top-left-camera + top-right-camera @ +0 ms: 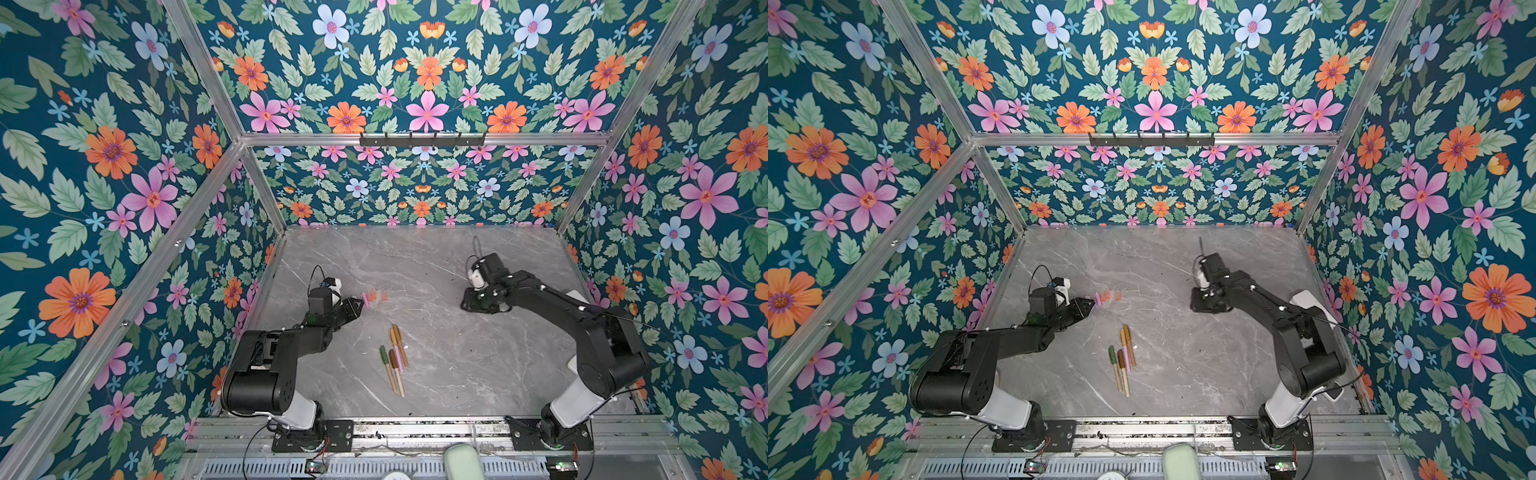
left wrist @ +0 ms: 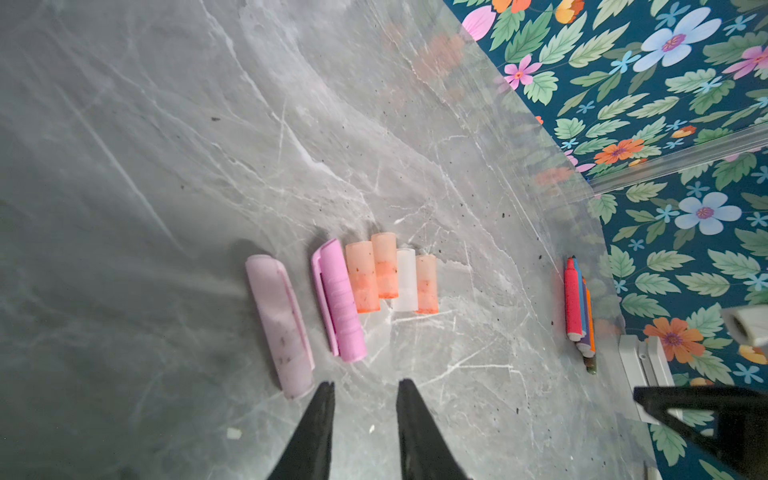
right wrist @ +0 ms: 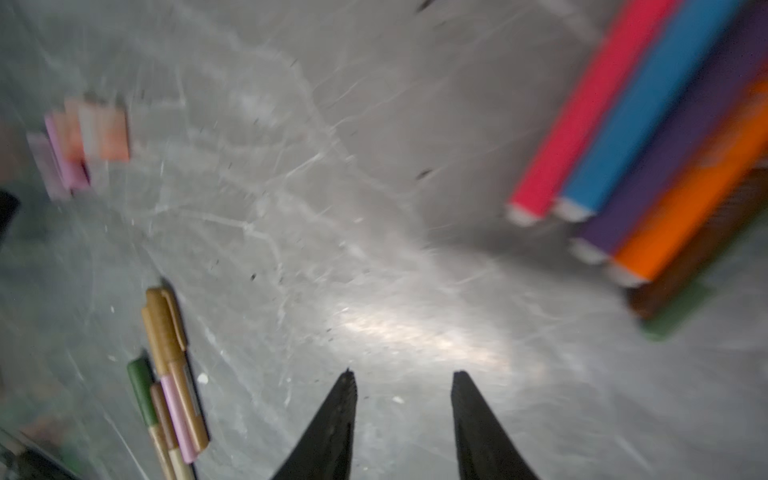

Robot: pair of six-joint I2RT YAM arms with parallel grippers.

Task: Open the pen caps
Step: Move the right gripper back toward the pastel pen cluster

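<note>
Pen caps (image 2: 340, 299) just ahead of left pincer (image 2: 365, 382), released and empty, right pincer (image 3: 403, 374) released too

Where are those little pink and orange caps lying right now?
In both top views the caps lie in a row left of centre on the table, just beyond the left fingers, behind the capped pens.

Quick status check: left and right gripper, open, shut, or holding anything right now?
Left gripper: jaws open, holding nothing.
Right gripper: jaws open, holding nothing.
</note>
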